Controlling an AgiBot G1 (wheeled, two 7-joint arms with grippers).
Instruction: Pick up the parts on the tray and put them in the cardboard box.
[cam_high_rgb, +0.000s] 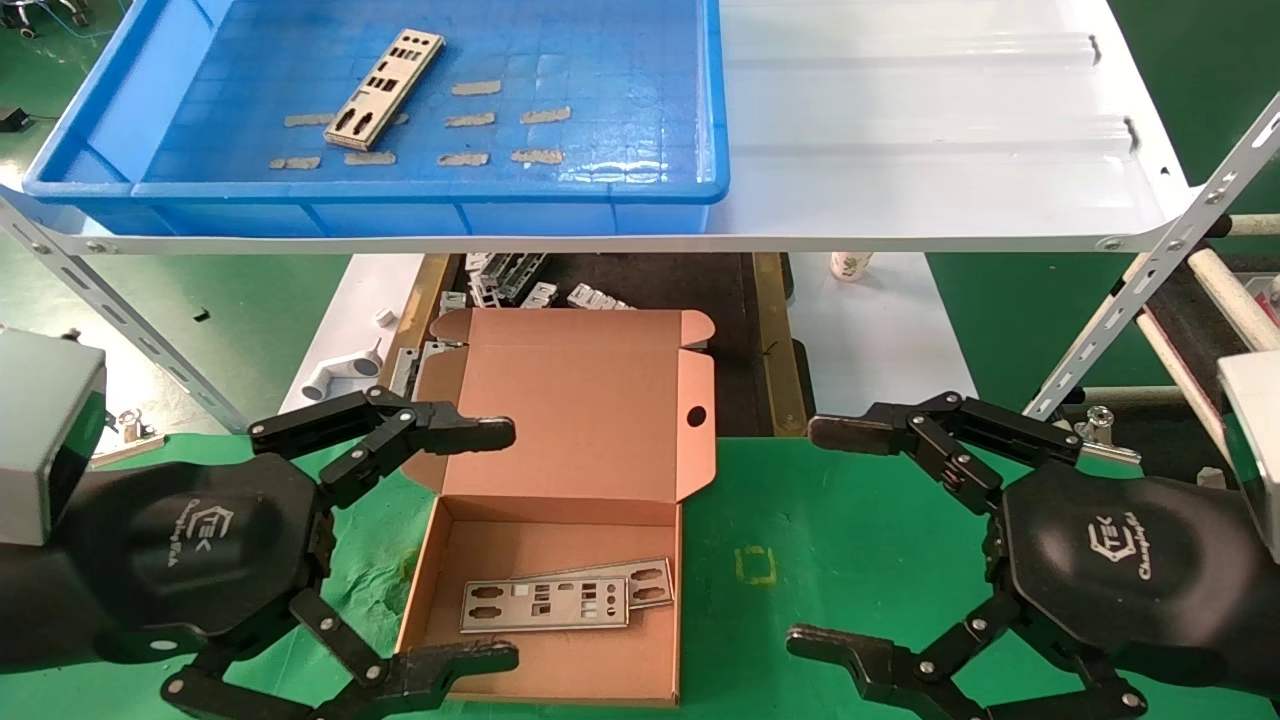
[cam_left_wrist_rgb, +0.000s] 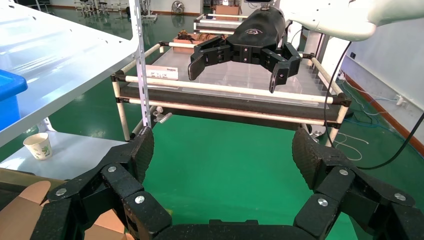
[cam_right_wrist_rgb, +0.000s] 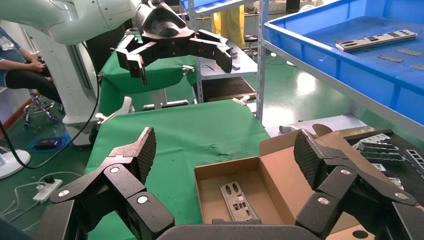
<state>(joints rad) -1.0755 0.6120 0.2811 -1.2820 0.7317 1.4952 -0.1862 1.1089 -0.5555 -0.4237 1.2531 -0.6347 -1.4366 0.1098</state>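
One silver punched plate lies in the blue tray on the white shelf, at the upper left; it also shows in the right wrist view. The cardboard box lies open on the green cloth below, lid back. Two plates lie overlapped on its floor, also seen in the right wrist view. My left gripper is open and empty, low at the box's left side. My right gripper is open and empty, to the right of the box.
Tan tape scraps dot the tray floor. Small bent brackets and a white pipe fitting lie behind the box. A paper cup stands under the shelf. Slanted shelf struts run at both sides.
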